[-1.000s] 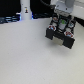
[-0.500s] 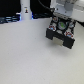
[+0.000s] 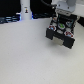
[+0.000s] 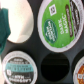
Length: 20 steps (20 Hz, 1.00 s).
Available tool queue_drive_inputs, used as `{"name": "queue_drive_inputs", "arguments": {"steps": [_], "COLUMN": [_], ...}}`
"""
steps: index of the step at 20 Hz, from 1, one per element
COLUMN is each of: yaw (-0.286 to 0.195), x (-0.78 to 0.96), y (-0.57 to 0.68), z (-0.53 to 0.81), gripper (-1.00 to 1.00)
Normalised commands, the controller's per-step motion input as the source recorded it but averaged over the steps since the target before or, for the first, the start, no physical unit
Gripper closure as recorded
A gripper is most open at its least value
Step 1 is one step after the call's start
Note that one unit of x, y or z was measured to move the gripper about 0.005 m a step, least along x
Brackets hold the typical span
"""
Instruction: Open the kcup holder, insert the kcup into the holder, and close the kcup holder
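Observation:
The black kcup holder (image 3: 62, 34) stands at the exterior view's upper right, with its tray of round slots slid out toward the front. My gripper (image 3: 61, 21) hangs just above the tray. In the wrist view one teal finger (image 4: 5, 25) shows at the picture's edge, and nothing is held between the fingers. The green-topped kcup (image 4: 57, 22) sits in a round slot of the tray (image 4: 35, 50). An empty round slot (image 4: 52, 69) lies beside it.
A dark-topped pod (image 4: 19, 67) and an orange-topped pod (image 4: 80, 71) sit in other slots. A white bottle-shaped object (image 3: 25, 9) stands at the far back, toward the exterior view's left. The white table (image 3: 30, 55) spreads in front of the holder.

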Motion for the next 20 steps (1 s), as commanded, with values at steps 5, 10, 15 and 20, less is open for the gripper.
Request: {"name": "queue_drive_inputs", "arguments": {"steps": [5,10,15,20], "yaw": [0.062,0.049,0.027,0.012], "x": [0.48,0.56,0.62,0.70], "y": [-0.42,-0.39,-0.41,-0.35], "z": [0.36,0.22,0.17,0.07], "gripper": [-1.00,-1.00,-1.00,-1.00]}}
